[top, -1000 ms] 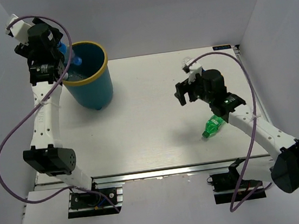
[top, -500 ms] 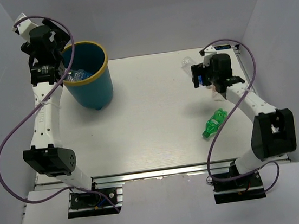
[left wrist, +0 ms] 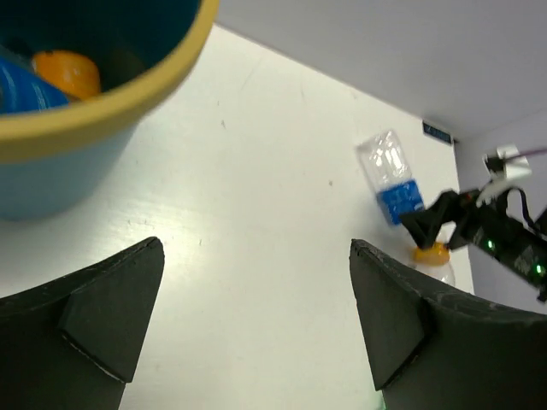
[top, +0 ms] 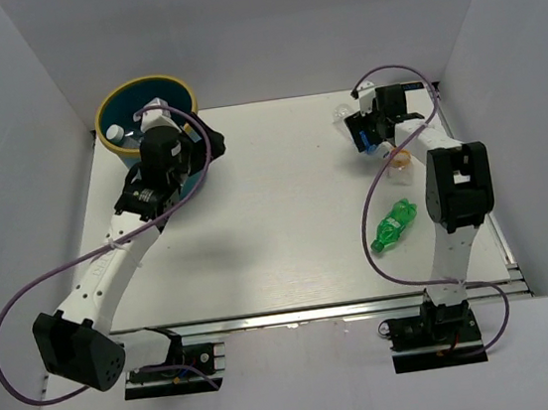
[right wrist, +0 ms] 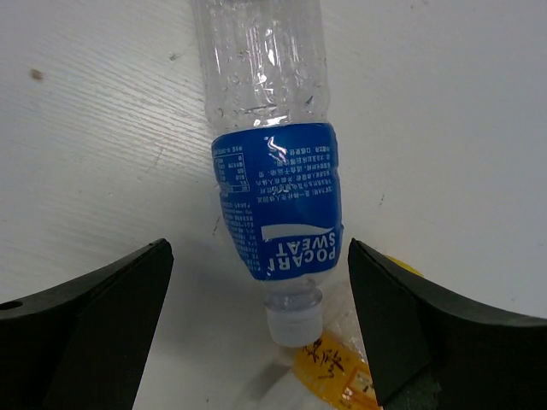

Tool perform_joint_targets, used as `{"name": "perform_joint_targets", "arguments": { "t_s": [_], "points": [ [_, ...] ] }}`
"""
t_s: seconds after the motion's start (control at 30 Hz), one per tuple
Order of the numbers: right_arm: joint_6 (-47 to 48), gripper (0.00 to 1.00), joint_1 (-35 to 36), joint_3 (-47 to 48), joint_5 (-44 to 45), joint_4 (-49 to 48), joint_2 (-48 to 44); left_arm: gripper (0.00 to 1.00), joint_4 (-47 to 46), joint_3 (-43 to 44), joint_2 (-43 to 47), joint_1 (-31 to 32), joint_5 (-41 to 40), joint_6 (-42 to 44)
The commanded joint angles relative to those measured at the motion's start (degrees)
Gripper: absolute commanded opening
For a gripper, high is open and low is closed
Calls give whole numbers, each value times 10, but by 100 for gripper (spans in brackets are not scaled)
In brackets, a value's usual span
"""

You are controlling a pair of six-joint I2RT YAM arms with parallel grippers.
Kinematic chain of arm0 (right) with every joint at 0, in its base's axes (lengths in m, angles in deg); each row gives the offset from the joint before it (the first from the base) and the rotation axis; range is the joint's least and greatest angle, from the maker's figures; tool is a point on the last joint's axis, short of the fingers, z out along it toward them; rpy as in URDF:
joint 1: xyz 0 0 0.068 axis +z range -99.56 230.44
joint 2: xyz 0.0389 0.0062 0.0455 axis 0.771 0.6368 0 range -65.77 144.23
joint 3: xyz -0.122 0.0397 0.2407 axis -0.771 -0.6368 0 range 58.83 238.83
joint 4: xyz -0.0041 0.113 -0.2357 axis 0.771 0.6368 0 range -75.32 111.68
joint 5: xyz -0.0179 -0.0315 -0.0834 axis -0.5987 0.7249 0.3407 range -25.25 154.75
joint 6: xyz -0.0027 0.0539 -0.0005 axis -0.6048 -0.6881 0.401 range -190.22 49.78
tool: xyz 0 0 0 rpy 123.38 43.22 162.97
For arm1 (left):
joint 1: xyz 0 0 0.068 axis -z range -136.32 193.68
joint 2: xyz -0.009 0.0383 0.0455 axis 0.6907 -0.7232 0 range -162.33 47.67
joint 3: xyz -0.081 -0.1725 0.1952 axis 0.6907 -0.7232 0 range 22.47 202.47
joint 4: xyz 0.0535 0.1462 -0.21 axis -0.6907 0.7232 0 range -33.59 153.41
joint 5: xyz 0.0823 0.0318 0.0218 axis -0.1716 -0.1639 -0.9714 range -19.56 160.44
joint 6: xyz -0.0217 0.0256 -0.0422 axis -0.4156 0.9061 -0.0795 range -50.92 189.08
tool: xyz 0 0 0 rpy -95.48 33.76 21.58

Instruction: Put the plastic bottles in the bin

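Note:
The bin (top: 119, 96) stands at the far left, teal with a yellow rim (left wrist: 102, 111); an orange bottle (left wrist: 68, 73) and a blue-labelled one (left wrist: 21, 85) lie inside it. My left gripper (top: 197, 146) (left wrist: 254, 256) hangs open and empty just right of the bin. At the far right, my right gripper (top: 365, 130) (right wrist: 258, 248) is open, its fingers either side of the neck end of a clear blue-labelled bottle (right wrist: 273, 171) (top: 345, 114) lying on the table. A yellow-capped bottle (top: 400, 159) (right wrist: 333, 367) lies touching its white cap. A green bottle (top: 393, 225) lies nearer.
White walls close in the table at the left, back and right. The right arm's upright link (top: 458, 192) stands close beside the green bottle. A purple cable (top: 378, 77) loops over the right wrist.
The left gripper opened, the blue-labelled bottle it held dropped into the bin, and the arm swung across to the bin's right side. The right arm reached back over the clear bottle.

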Motion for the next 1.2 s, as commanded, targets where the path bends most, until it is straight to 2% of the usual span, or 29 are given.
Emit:
{"name": "perform_joint_targets", "arguments": {
  "t_s": [0.0, 0.17, 0.3, 0.47, 0.57, 0.6, 0.67, 0.7, 0.77, 0.9, 0.97, 1.07, 1.17],
  "points": [
    [26, 88, -4, 53, 5, 24, 35, 98, -33, -28, 38, 12, 5, -15],
    [17, 85, -4, 79, -7, 39, 87, 98, -41, -74, 62, 16, -15, -34],
    [3, 72, -4, 78, -59, 54, 86, 98, -47, -89, 69, 18, -5, -39],
    [-23, 65, 13, 33, -114, 41, 15, 98, -50, -93, 60, 29, 4, -51],
    [-49, 63, 50, -22, -129, 28, -49, 98, -58, -99, 48, 45, 10, -62],
    [-93, 60, 76, -43, -152, 13, -67, 98, -56, -98, 43, 49, 11, -66],
    [-135, 59, 127, -145, -176, -31, -130, 98, -62, -98, 31, 66, 14, -73],
    [-172, 60, 149, -182, -177, -96, -153, 98, -66, -99, 26, 78, 11, -74],
    [-211, 60, 203, -256, -194, -139, -208, 98, -75, -99, 13, 90, 11, -74],
    [-302, 59, 266, -315, -264, -210, -259, 98, -93, -109, -7, 124, 8, -80],
    [-327, 59, 298, -357, -298, -293, -282, 98, -122, -119, -18, 134, 17, -76],
    [-339, 59, 333, -382, -277, -339, -304, 98, -132, -131, -36, 144, 11, -82],
    [-350, 58, 341, -398, -248, -348, -330, 98, -102, -118, -43, 152, -22, -78]
  ]
}}
